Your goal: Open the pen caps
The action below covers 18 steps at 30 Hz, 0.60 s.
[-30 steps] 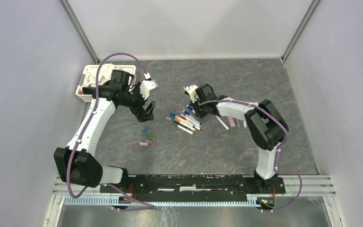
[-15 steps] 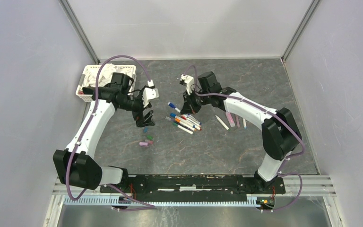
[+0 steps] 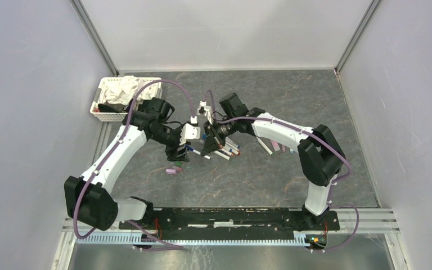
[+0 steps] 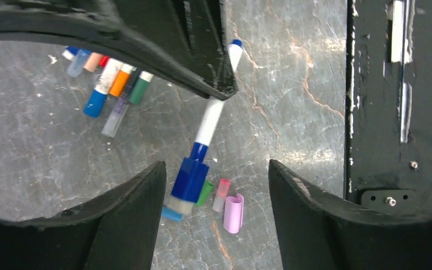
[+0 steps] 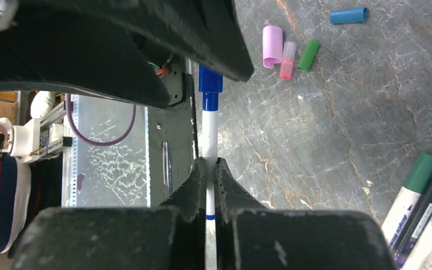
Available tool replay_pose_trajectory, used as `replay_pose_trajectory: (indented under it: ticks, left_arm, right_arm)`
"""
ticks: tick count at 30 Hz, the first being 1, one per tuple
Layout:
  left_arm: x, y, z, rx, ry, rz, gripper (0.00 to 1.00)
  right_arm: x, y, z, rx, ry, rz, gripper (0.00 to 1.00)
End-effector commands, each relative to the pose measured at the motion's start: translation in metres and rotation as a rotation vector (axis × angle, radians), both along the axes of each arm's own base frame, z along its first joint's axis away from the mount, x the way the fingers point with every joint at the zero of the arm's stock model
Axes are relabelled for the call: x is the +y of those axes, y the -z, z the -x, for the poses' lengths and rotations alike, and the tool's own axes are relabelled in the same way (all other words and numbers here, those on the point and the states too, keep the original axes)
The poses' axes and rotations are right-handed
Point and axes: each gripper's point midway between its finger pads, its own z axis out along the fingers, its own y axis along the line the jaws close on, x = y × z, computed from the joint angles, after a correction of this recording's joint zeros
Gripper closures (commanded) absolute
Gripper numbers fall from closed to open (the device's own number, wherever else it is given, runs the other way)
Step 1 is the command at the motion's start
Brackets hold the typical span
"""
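While right gripper (image 5: 207, 166) clamps white barrel of blue pen (image 4: 209, 121), blue cap (image 4: 191, 179) sits between spread left gripper (image 4: 216, 169) fingers, untouched (well above loose pink cap (image 4: 233, 212)). Light, stiff, slick plastic, probably friction-fit. Grip cap mid-length, pull straight along barrel.

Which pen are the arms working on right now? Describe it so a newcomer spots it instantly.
At the middle of the grey table, the two grippers meet. The pen is the white-barrelled one pinched in the shut right gripper, its blue cap between the fingers of the open left gripper. The other pens lie on the table; only this one is held.
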Motion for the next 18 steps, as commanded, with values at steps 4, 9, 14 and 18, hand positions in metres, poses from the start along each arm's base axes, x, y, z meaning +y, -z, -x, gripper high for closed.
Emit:
replay_pose_trajectory:
  ticks: [4,9,14,18]
  left_arm:
    - [0.002,0.014,0.014,-0.030,0.100,-0.070,0.49]
    - [0.000,0.012,0.012,-0.041,0.109,-0.073,0.80]
    - [-0.006,0.007,0.011,-0.044,0.111,-0.062,0.98]
    - [-0.009,0.006,0.012,-0.038,0.112,-0.059,0.98]
  right_arm:
    - [0.011,-0.027,-0.001,0.014,-0.050,-0.089,1.00]
    - [0.014,-0.025,0.000,0.050,-0.047,-0.102,0.97]
    - [0.018,-0.017,0.005,0.092,-0.039,-0.107,0.66]
    - [0.022,-0.013,0.008,0.110,-0.050,-0.105,0.59]
